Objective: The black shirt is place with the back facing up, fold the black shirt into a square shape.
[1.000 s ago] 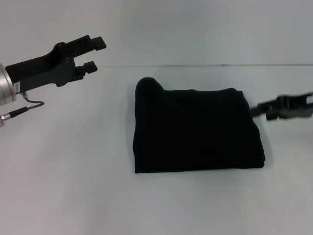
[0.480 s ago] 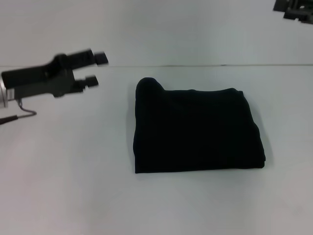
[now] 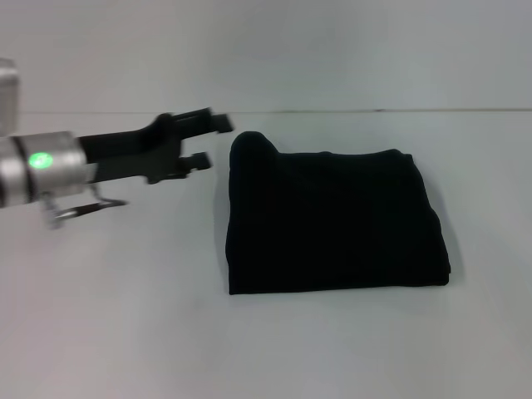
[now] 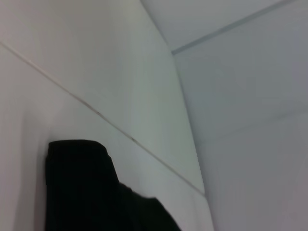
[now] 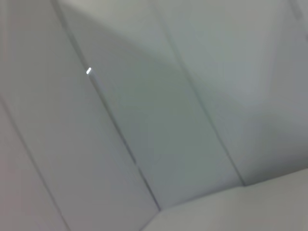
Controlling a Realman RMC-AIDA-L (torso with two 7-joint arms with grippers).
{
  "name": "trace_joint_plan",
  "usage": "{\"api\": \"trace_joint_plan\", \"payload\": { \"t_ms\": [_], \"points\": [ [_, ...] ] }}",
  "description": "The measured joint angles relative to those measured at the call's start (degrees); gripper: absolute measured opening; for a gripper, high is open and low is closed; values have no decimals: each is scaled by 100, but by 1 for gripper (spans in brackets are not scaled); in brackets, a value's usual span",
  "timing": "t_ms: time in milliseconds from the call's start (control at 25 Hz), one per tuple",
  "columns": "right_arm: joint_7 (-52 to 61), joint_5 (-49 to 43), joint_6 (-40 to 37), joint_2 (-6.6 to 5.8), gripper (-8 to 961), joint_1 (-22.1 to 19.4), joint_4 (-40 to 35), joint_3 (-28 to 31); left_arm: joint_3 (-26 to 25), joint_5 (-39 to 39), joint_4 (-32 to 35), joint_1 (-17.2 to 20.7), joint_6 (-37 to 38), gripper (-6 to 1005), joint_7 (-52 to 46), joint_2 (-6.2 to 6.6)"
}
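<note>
The black shirt (image 3: 332,220) lies folded into a near-square block in the middle of the white table, plain black side up, with a rounded bump at its far left corner. My left gripper (image 3: 211,141) hovers just left of that corner, open, its two fingers spread apart and holding nothing. In the left wrist view, a corner of the black shirt (image 4: 86,187) shows against the table. My right gripper is out of view; its wrist view shows only wall panels.
The white table (image 3: 125,316) extends around the shirt on all sides. A pale wall (image 3: 332,50) rises behind the table's far edge. A thin cable loop (image 3: 79,209) hangs under my left arm.
My left gripper has swung right and slightly down toward the shirt's far left corner. My right gripper lifted off the shirt's right edge, rose to the top right, then left the view.
</note>
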Motion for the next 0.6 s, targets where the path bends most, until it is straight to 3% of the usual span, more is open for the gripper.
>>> {"api": "trace_joint_plan", "payload": {
  "t_ms": [200, 600],
  "points": [
    [-159, 174, -43, -5, 655, -167, 322, 202, 27, -160, -644, -550, -1120, 875, -143, -208],
    [-162, 140, 40, 29, 655, -139, 377, 201, 568, -164, -891, -1225, -2736, 875, -289, -668]
  ]
}}
